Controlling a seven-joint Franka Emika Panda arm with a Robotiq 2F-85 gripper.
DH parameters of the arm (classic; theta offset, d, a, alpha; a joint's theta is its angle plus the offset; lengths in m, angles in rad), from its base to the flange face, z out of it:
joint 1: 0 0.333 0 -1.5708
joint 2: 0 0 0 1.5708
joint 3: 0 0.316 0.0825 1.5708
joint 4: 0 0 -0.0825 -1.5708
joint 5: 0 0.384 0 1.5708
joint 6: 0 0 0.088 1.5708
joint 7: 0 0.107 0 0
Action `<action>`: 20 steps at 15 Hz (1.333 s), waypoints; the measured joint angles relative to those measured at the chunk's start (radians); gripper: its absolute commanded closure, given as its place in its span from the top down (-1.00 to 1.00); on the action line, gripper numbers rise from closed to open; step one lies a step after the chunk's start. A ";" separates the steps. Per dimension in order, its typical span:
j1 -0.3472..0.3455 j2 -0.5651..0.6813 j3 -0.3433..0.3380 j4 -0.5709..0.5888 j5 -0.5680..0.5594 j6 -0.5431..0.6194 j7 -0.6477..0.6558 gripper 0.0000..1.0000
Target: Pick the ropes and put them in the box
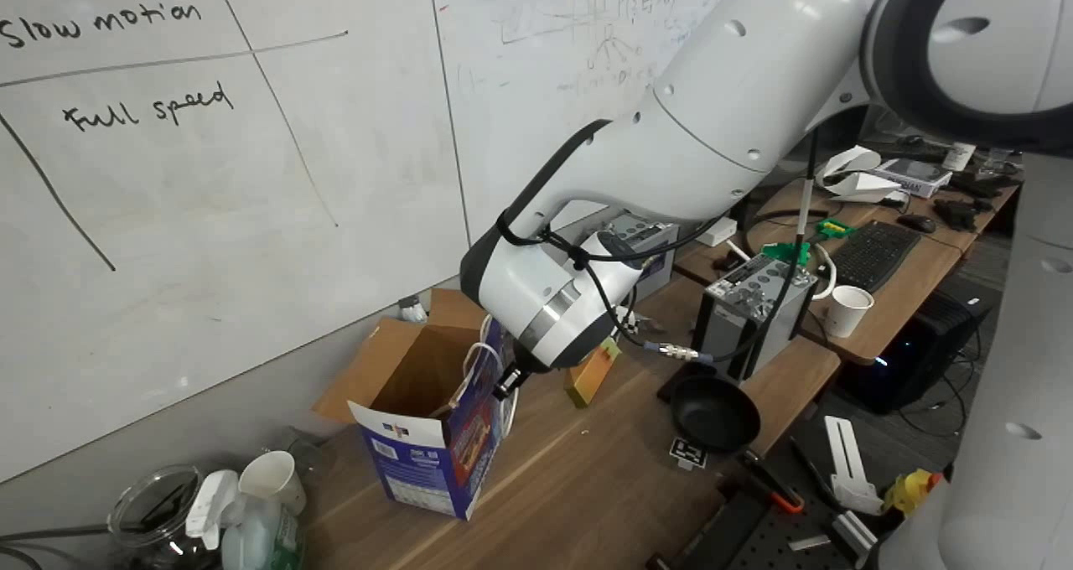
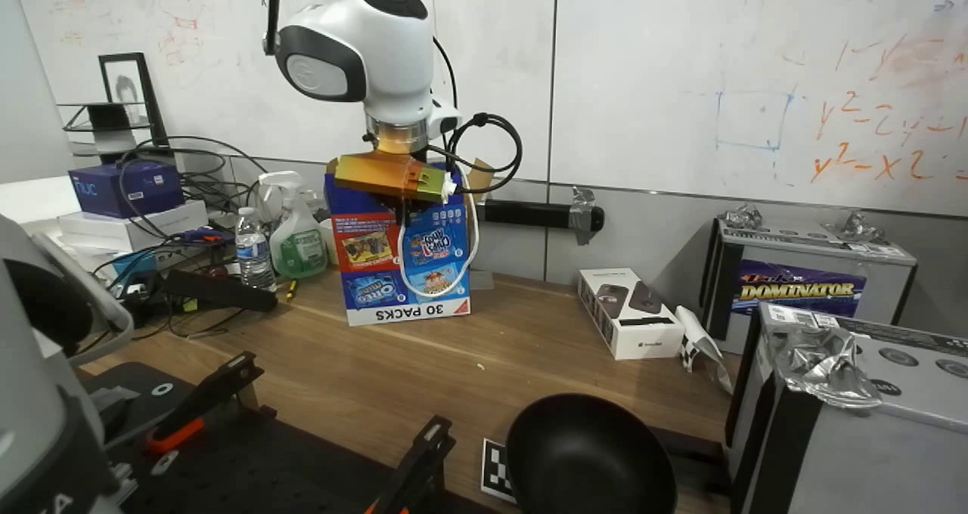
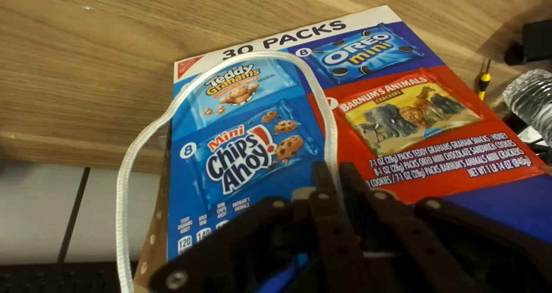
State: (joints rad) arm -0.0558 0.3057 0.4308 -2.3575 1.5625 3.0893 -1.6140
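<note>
The box (image 1: 411, 469) stands on the table against the wall with its brown flaps open upward. Its printed side (image 2: 408, 311) faces out and fills much of the wrist view (image 3: 431, 159). One white rope (image 2: 476, 234) hangs in a loop down the outside of that printed side. In an exterior view the rope (image 1: 482, 346) also arches over the box's rim. My gripper (image 3: 333, 166) is shut on the rope (image 3: 123, 198), which runs between its fingertips. In an exterior view the gripper (image 1: 507, 381) is just outside the box's upper edge. A second rope is hidden or out of view.
The whiteboard (image 1: 251, 302) wall rises behind the box. A spray bottle (image 2: 300, 234), water bottle (image 2: 255, 249) and paper cup (image 1: 274, 479) stand beside it. A black pan (image 2: 590, 453), white phone box (image 2: 629, 314) and grey battery units (image 2: 809, 257) are elsewhere on the table.
</note>
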 measured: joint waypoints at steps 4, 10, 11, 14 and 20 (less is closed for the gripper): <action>0.000 0.006 -0.001 0.000 0.000 0.003 -0.001 -0.90; 0.011 0.001 -0.012 -0.052 -0.132 0.129 0.113 -0.94; 0.024 -0.007 -0.026 -0.074 -0.178 0.152 0.158 -0.93; 0.106 -0.034 -0.110 -0.143 -0.280 0.198 0.266 -0.93; 0.331 -0.033 -0.354 -0.214 -0.418 0.276 0.413 -0.96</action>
State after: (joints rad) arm 0.2756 0.2729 0.0770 -2.5711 1.1450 3.3648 -1.2009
